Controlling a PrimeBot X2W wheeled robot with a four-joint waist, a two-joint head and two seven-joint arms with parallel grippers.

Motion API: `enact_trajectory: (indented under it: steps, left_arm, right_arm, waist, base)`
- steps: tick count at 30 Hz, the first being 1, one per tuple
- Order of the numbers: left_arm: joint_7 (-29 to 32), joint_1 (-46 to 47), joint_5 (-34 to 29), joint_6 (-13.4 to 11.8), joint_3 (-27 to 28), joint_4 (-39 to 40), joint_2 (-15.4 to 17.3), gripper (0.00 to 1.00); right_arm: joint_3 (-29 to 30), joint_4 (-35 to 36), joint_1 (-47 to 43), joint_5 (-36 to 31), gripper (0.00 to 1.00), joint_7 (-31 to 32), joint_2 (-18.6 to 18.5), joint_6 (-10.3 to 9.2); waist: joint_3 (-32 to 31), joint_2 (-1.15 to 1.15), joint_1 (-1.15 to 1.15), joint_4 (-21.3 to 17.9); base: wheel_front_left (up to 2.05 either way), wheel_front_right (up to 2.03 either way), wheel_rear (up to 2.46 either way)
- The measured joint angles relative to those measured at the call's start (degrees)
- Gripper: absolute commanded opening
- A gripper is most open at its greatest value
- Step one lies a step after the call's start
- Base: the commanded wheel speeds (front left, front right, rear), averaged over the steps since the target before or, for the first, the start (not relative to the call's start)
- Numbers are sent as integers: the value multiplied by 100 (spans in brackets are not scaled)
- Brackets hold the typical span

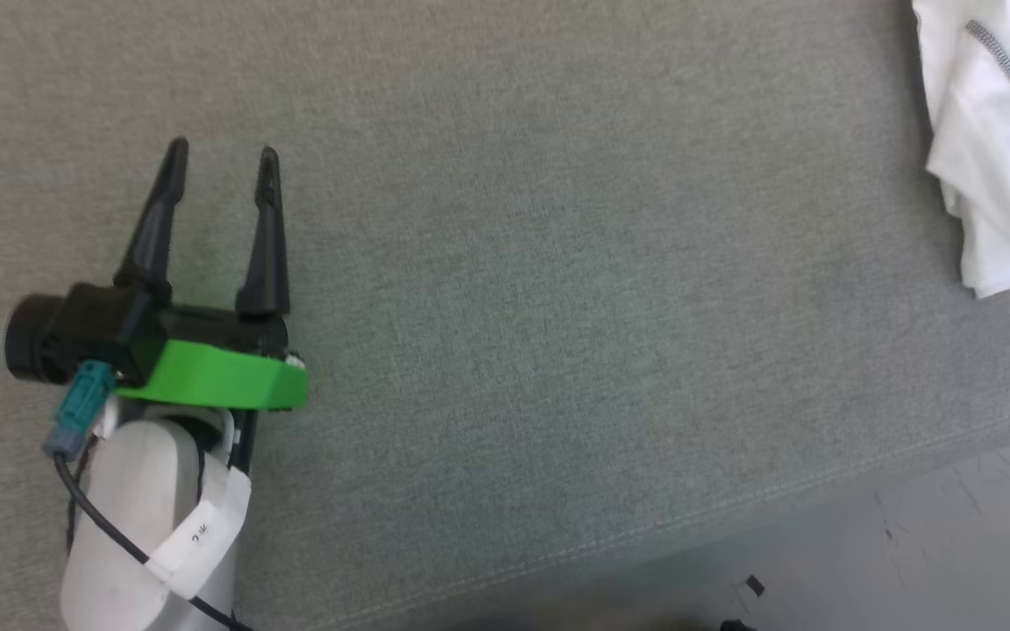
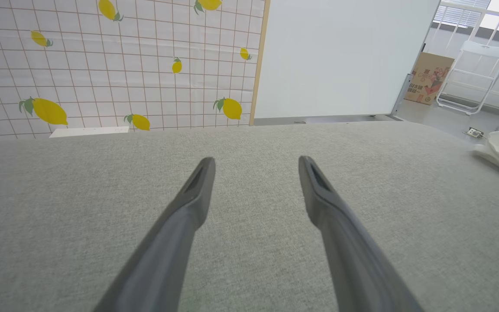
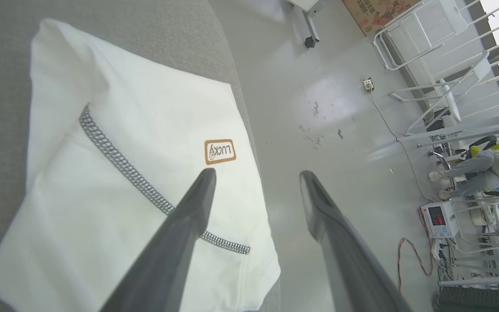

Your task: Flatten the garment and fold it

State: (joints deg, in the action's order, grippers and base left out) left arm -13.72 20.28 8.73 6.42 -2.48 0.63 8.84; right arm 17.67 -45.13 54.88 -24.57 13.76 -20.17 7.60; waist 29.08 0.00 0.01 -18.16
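Your left end effector (image 1: 223, 151) hovers spread and empty over the grey surface (image 1: 558, 307) at lower left, probably leaving room to lay things out. The right end effector (image 3: 257, 172), also spread, hangs above the garment (image 3: 115, 143), seemingly lining up a grasp. The garment lies upper right in the head frame, at the surface's edge. It is white and doubled over in layers, with dark zigzag stitching and a small brown label.

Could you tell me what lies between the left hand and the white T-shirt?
Head view: bare grey fabric surface between left hand and thin white stitched T-shirt.
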Motion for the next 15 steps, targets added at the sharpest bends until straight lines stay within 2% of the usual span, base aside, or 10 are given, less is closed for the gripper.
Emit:
enact_trajectory:
  steps: [6,15]
  left_arm:
    - [-77,-312,143,-2,20,-391,-168,100]
    - [-102,-746,353,-63,71,-619,-410,100]
  right_arm:
    - [-245,35,-273,466,100,-772,140,0]
    - [-1232,748,-1200,1900,100,-2005,554,0]
  waist:
    - [-581,0,-1,87]
    - [-1502,0,-1,332]
  base:
    - [0,0,0]
    - [0,0,0]
